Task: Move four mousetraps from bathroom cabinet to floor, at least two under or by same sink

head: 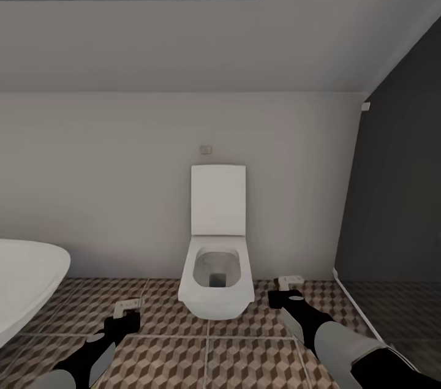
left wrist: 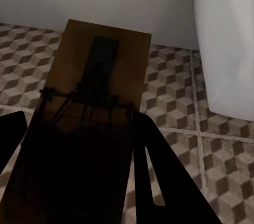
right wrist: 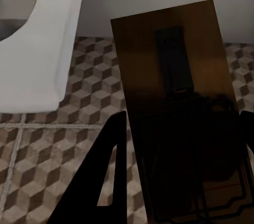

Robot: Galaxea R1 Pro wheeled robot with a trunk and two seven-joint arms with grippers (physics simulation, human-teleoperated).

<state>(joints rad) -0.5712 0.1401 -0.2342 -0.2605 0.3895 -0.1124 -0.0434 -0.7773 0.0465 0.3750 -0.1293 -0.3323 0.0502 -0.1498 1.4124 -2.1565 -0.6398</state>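
Note:
My left gripper is shut on a mousetrap, held low over the bathroom floor, left of the toilet. In the left wrist view that mousetrap is a brown wooden board sitting between the dark fingers. The right gripper is shut on a second mousetrap, right of the toilet. The right wrist view has its brown board between the fingers. The cabinet is out of view.
A white wall-hung toilet with its lid up stands straight ahead against the pale wall. A white sink rim juts in at the left. A dark glass panel closes off the right side.

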